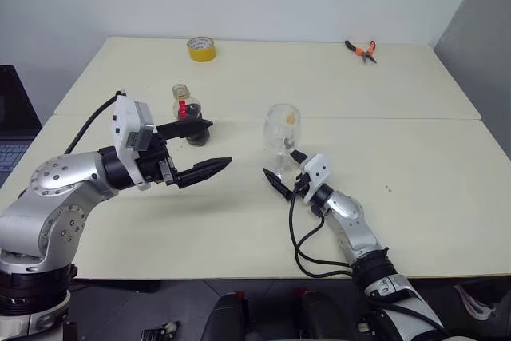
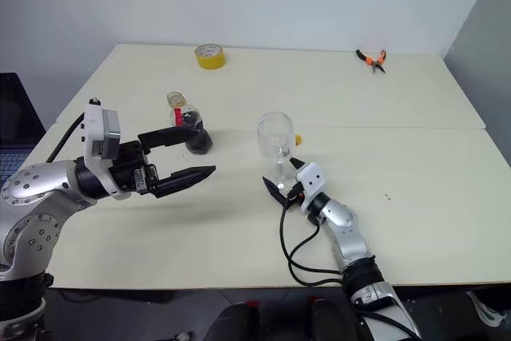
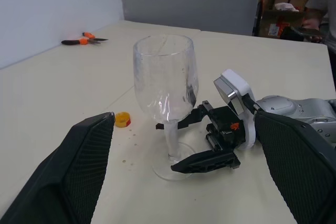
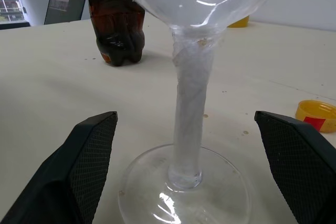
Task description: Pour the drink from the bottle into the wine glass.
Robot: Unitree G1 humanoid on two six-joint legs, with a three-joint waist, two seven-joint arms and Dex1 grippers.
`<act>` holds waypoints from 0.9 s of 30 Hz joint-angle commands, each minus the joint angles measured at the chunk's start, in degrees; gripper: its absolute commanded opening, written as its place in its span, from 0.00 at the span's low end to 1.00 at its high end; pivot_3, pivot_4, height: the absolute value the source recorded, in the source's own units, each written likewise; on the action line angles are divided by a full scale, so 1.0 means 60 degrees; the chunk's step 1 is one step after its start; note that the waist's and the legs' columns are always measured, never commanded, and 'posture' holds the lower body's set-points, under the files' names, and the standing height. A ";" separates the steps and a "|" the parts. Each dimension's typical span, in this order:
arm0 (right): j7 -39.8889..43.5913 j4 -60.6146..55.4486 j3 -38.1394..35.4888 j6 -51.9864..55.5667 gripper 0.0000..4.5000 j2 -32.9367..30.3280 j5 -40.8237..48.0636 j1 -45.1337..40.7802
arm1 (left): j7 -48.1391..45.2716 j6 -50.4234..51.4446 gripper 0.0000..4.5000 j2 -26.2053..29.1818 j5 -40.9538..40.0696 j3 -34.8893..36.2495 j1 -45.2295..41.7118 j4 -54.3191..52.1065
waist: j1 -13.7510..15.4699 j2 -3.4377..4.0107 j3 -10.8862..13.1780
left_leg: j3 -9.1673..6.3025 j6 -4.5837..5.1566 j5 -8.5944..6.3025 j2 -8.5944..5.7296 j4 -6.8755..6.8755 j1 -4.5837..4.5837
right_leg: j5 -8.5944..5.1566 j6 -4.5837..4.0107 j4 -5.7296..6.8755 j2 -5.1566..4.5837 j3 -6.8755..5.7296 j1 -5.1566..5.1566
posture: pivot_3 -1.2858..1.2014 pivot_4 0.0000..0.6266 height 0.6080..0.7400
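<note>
On the cream table (image 1: 399, 109), the wine glass (image 2: 275, 137) stands upright near the middle, its bowl empty. Low beside its foot sits the right gripper (image 2: 281, 179), jaws spread wide on either side of the stem and gripping nothing; the right wrist view shows the stem standing free between the two black fingers (image 4: 84, 166). Just behind the glass, a small yellow cap (image 3: 122, 119) lies on the table.

Farther left stands the bottle (image 1: 188, 113), upright, with the dark drink (image 4: 116, 30) filling its lower part and a red label above; its neck looks uncapped, though that is hard to be sure of from here. The left gripper (image 1: 204, 145) hovers above the table just in front of the bottle, jaws fully apart and empty, pointing toward the glass.

A roll of yellow tape (image 1: 201, 49) and orange-handled pliers (image 1: 362, 50) lie near the far edge.
</note>
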 commanded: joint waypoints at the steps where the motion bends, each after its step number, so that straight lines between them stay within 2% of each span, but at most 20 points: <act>1: 0.0223 -0.0899 0.0017 0.0357 0.99 -0.0093 0.0194 0.0216 | -0.0125 -0.0197 1.00 0.0036 -0.0018 0.0043 -0.0188 -0.0063 | 0.0000 0.0000 0.0000 | 0.0000 0.0000 0.0000 0.0000 0.0000 0.0000 | 0.0000 0.0000 0.0000 0.0000 0.0000 0.0000 | 0.52 0.24 1.00; 5: 0.0545 -0.2427 0.0123 0.1287 0.99 -0.0478 0.0404 0.0881 | 0.0002 -0.0170 1.00 -0.0042 -0.0046 0.0076 -0.0187 -0.0179 | 0.0013 0.0000 0.0000 | 0.0000 0.0001 0.0000 0.0000 0.0000 -0.0001 | 0.0000 0.0000 0.0000 0.0000 0.0002 0.0000 | 0.52 0.24 1.00; 13: 0.0671 -0.6545 -0.0286 0.3599 0.99 -0.2113 0.1069 0.2943 | 0.1032 -0.0300 1.00 -0.0716 0.0135 0.0180 0.0464 -0.0709 | 0.0044 0.0002 0.0001 | -0.0003 0.0004 -0.0003 0.0000 0.0001 -0.0001 | -0.0001 0.0001 -0.0007 -0.0003 -0.0001 0.0008 | 0.52 0.24 1.00; 16: 0.0451 -0.8440 -0.0911 0.4812 0.99 -0.2722 0.1772 0.3859 | 0.2293 -0.0188 1.00 -0.1646 0.0178 0.0096 0.1247 -0.1294 | 0.0046 0.0020 -0.0007 | -0.0006 0.0004 -0.0003 0.0001 -0.0004 -0.0001 | -0.0001 0.0002 -0.0008 -0.0001 -0.0001 0.0008 | 0.52 0.24 1.00; 19: 0.0344 -0.9487 -0.1188 0.5268 0.99 -0.3020 0.2121 0.4318 | 0.3258 -0.0632 1.00 -0.2469 0.0784 -0.0015 0.1757 -0.1533 | 0.0033 0.0013 -0.0010 | -0.0003 0.0004 -0.0006 0.0000 -0.0003 -0.0001 | -0.0002 0.0004 -0.0024 -0.0005 0.0006 0.0018 | 0.52 0.24 1.00; 22: 0.0495 -1.0501 -0.1558 0.5969 0.99 -0.3440 0.2911 0.4585 | 0.5069 -0.1403 1.00 -0.3655 0.2225 -0.0251 0.2087 -0.1432 | 0.0078 0.0021 -0.0011 | -0.0017 0.0005 -0.0005 -0.0003 -0.0003 0.0022 | -0.0002 0.0003 -0.0016 -0.0004 -0.0010 0.0044 | 0.52 0.24 1.00; 24: 0.0527 -1.0809 -0.1640 0.6298 0.99 -0.3648 0.3212 0.4586 | 0.5729 -0.1920 1.00 -0.4084 0.3043 -0.0349 0.2186 -0.1327 | 0.0076 0.0013 -0.0013 | -0.0020 0.0006 -0.0008 -0.0002 -0.0015 0.0088 | -0.0003 0.0005 -0.0035 -0.0002 -0.0014 0.0120 | 0.52 0.24 1.00; 27: 0.0460 -1.1193 -0.1776 0.6801 0.99 -0.3935 0.3656 0.4454 | 0.6635 -0.2477 1.00 -0.4642 0.3994 -0.0423 0.2430 -0.1046 | 0.0081 0.0013 -0.0014 | -0.0021 0.0006 -0.0008 -0.0005 -0.0012 0.0085 | -0.0003 0.0005 -0.0041 -0.0001 -0.0015 0.0122 | 0.52 0.24 1.00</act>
